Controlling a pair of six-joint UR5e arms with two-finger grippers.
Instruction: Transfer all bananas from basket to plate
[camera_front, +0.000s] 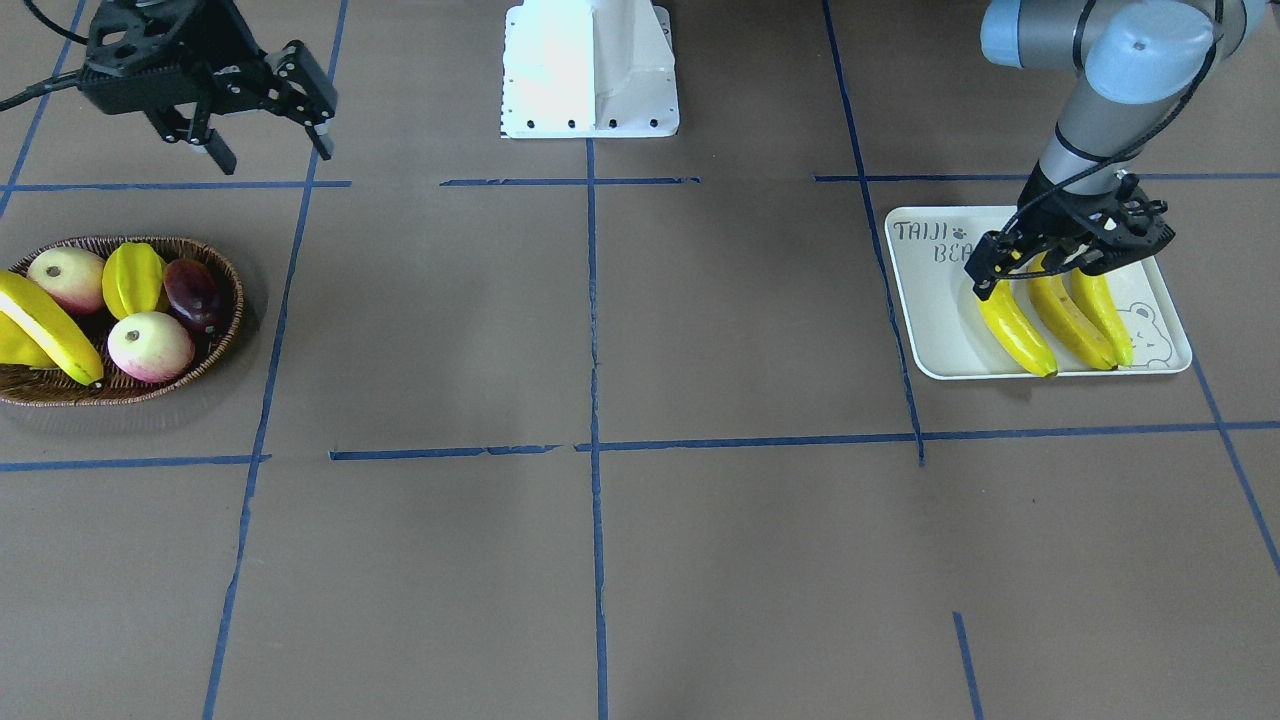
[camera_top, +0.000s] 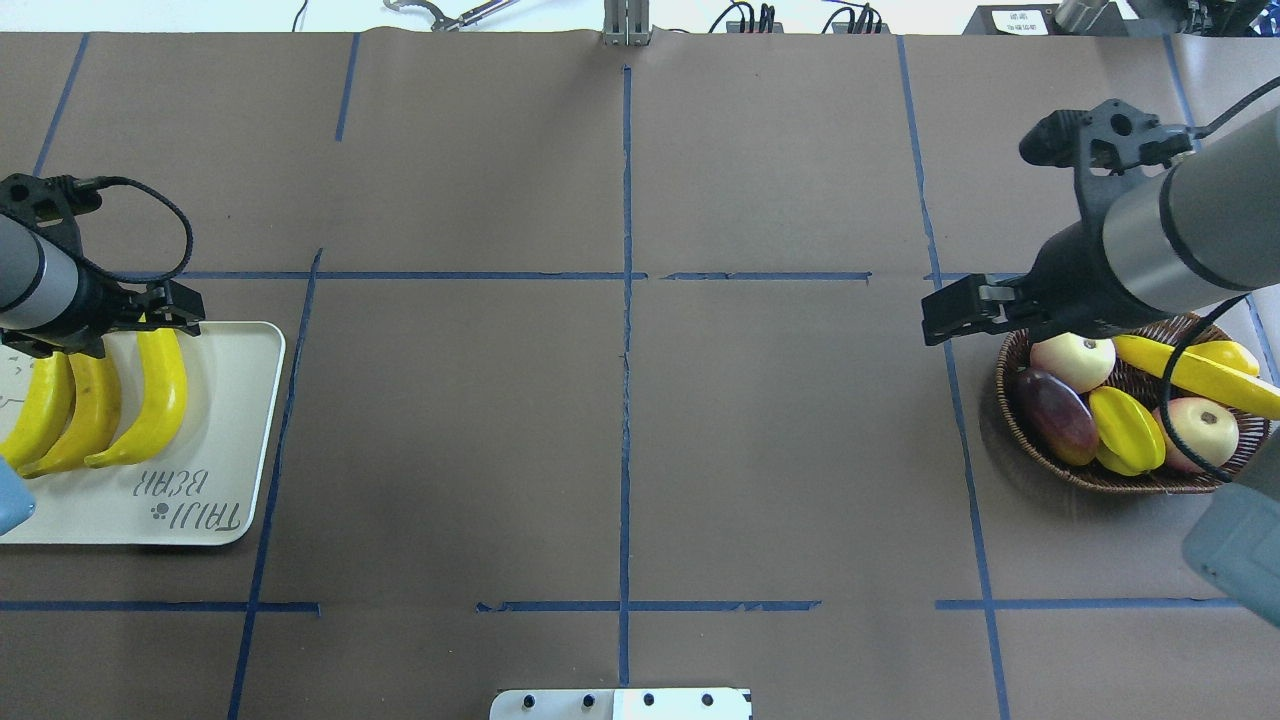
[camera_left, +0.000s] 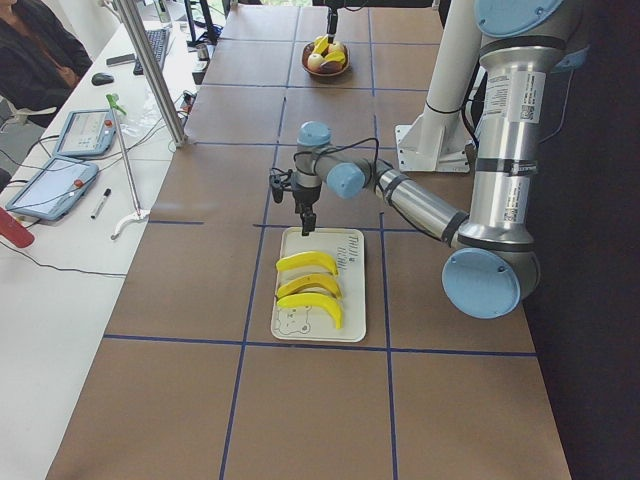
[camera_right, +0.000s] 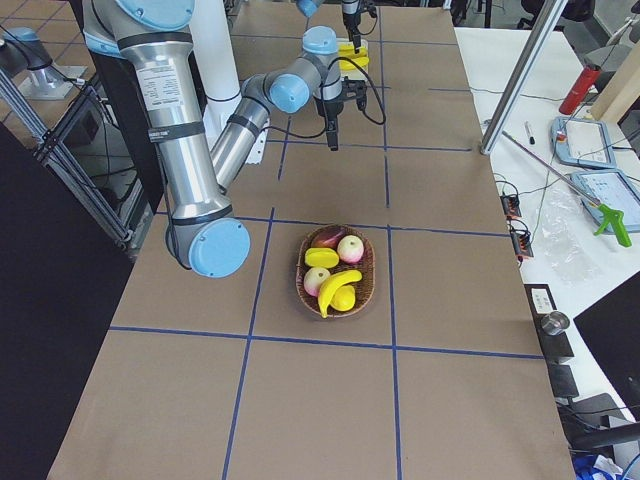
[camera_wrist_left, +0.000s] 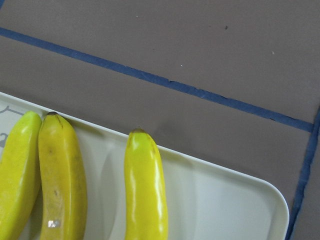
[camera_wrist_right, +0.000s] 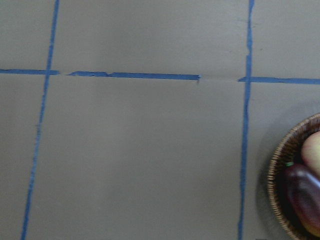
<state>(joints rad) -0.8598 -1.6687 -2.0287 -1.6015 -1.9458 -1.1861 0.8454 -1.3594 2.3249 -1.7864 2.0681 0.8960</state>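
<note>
Three smooth, curved yellow bananas are lying side by side on the flat white plate with its raised rim. A fourth banana is resting in the brown woven basket among rounder fruit. My left gripper is hanging with its jaws spread wide over the plate, gripping nothing, my arm stretching out with the wrist pointing down. My right gripper is hovering parted and empty, off to one side of the basket.
</note>
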